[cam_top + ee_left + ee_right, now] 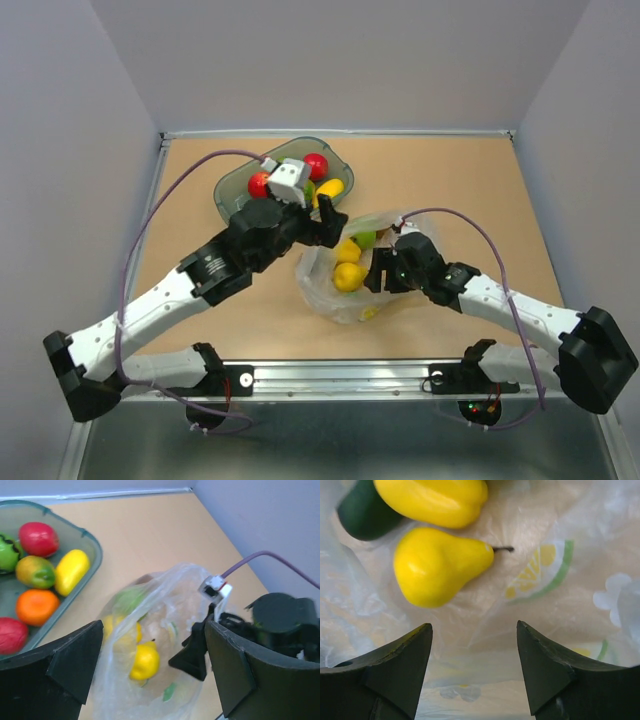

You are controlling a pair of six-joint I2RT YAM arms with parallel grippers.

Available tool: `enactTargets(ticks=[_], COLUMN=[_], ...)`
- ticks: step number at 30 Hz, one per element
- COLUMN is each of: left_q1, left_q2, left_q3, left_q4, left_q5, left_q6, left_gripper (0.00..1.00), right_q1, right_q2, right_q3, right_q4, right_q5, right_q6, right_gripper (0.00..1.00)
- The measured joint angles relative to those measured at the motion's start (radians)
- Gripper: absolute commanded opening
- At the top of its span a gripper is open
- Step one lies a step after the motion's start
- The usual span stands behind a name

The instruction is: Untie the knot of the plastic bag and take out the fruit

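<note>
The clear plastic bag (335,295) with green and yellow marks lies at the table's middle, with fruit inside. In the right wrist view a yellow pear-shaped piece (440,565), a yellow pepper (435,500) and a dark green avocado (365,512) lie on the plastic (560,595). My right gripper (474,625) is open, close over the plastic just short of the pear-shaped piece; from above it (383,270) is at the bag's right side. My left gripper (152,630) is open and empty above the bag (165,605), at its far edge (332,226). A yellow piece (145,660) shows through the plastic.
The grey-green tray (235,185) stands behind the bag and holds red apples (316,165), an orange (36,606), a long yellow mango (71,571) and green pieces. My right gripper's finger (192,652) and its purple cable (260,557) lie well below my left gripper.
</note>
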Motion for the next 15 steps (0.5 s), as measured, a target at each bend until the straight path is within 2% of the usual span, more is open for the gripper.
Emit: enactTargets(ticks=[6,15], left_q1=[-0.150,-0.224], left_q2=[0.269,0.510], left_q3=[0.196,0.214], left_q4=[-0.051,-0.155], left_q5=[0.005,-0.004], left_q6=[0.023,0.020], left_gripper=[0.87,0.79], right_q1=[0.000,0.000], right_q2=[-0.041,-0.104], right_q3=[-0.117,-0.183], right_q4=[-0.024,-0.042], right_q5=[-0.016,0.006], right_q6=[0.109,0.219], right_gripper=[0.76,0.79])
